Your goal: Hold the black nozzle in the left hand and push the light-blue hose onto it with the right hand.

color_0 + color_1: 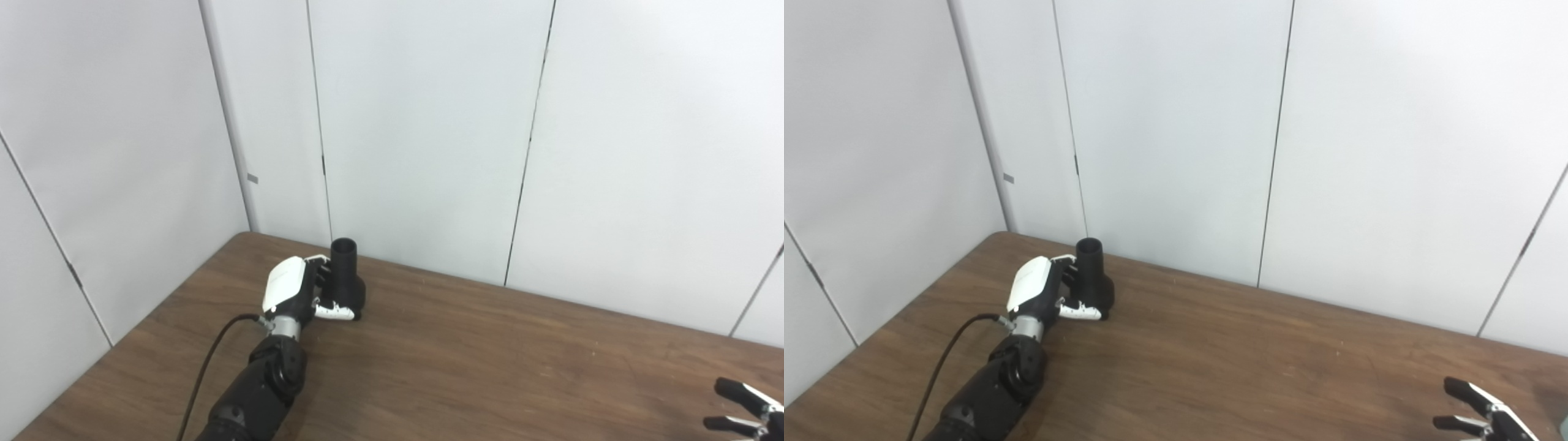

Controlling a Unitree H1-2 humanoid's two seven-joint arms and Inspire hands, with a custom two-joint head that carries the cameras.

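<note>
Two hands in view, well apart, on a brown wood-grain counter (465,361) set into a corner of pale grey wall panels (422,122). Far left: dark forearm rises from the bottom edge, a black cable (205,361) trailing beside it along the counter. Left hand (294,291), white back plate facing the camera, sits at the far left corner of the counter, right against the black nozzle (347,278). Fingers (318,262) curl around the nozzle's far-left side at its narrow neck; thumb (335,312) lies across the wider base in front. Looks like a wrapped hold. Nozzle stands upright, open round mouth up, wide base down on the counter, close to the back wall. Middle of the counter: bare wood. Far right, bottom corner: right hand (1482,416) only partly in frame, black-and-white fingers (1461,387) spread apart, pointing left, holding nothing visible, well above the counter. At the very bottom right edge of the right eye view, a small grey sliver; cannot tell what it is.
</note>
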